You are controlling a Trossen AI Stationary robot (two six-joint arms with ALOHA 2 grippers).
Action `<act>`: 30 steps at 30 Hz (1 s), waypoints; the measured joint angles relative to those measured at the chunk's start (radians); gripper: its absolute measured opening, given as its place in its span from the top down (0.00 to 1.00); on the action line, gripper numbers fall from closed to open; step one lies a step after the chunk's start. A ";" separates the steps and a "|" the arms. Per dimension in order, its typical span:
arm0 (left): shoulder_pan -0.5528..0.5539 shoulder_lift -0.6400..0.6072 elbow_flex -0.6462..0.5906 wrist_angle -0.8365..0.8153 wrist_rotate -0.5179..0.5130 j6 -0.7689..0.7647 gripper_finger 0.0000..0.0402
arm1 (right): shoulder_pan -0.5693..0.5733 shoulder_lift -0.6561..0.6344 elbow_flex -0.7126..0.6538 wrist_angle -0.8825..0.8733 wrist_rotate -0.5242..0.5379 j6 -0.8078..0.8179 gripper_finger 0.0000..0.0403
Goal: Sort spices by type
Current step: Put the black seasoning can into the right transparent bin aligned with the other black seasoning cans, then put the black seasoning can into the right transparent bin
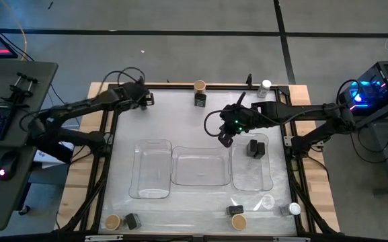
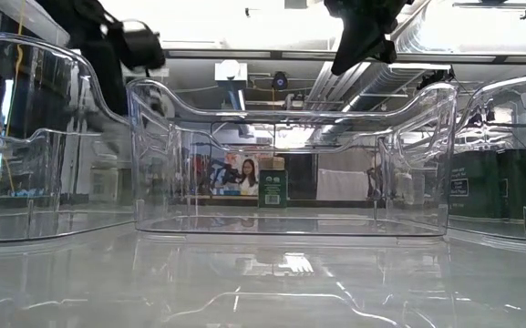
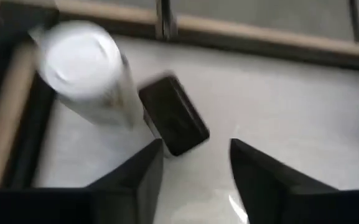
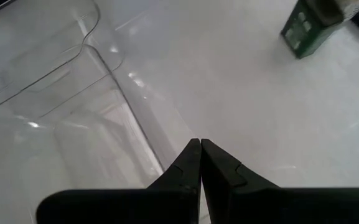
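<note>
My right tool (image 1: 226, 138), fingers pressed together on nothing, hangs above the gap between the middle tray (image 1: 200, 166) and the right tray (image 1: 253, 176). My left tool (image 1: 144, 98), fingers spread apart and holding nothing, sits at the 11 o'clock corner of the surface (image 1: 180, 114), pointed at a black box (image 3: 174, 123) beside a white-lidded jar (image 3: 89, 71).

Progress, as I judge it: early. Two black boxes (image 1: 255, 147) stand in the right tray; the left tray (image 1: 151, 168) and middle tray appear bare. Left to sort:

- 12 o'clock edge: a tan-topped container (image 1: 200, 86) with a black box (image 1: 201, 99) just beside it.
- 1 o'clock corner: a white-lidded jar (image 1: 265, 87).
- 7 o'clock corner: a tan-topped container (image 1: 113, 222) and a black box (image 1: 133, 220).
- 5 o'clock edge: a black box (image 1: 235, 210), a tan-topped container (image 1: 239, 221), and a white-lidded jar (image 1: 294, 209) (a further clear jar may lie between them; I cannot tell).
</note>
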 joint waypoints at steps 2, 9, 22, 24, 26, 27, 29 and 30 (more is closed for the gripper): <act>0.010 -0.046 0.017 0.007 -0.016 0.047 0.76 | 0.000 0.000 0.000 0.000 0.024 0.000 1.00; 0.135 0.010 -0.008 0.064 0.114 0.249 0.99 | 0.000 0.000 0.000 0.001 0.041 0.000 1.00; 0.151 0.086 -0.015 0.166 0.125 0.344 1.00 | 0.000 0.000 0.000 0.001 0.042 0.045 1.00; 0.157 0.090 -0.016 0.161 0.129 0.363 1.00 | 0.000 0.000 0.000 0.001 0.042 0.045 1.00; 0.159 0.095 -0.016 0.163 0.126 0.368 1.00 | 0.000 0.000 0.000 0.001 0.045 0.045 1.00; 0.159 0.101 -0.016 0.163 0.127 0.368 1.00 | 0.000 0.000 0.000 0.001 0.048 0.045 1.00; 0.158 0.116 -0.017 0.158 0.134 0.370 1.00 | 0.000 0.000 0.000 0.001 0.056 0.045 1.00; 0.158 0.125 -0.017 0.162 0.149 0.371 1.00 | 0.000 0.000 0.000 0.001 0.057 0.045 1.00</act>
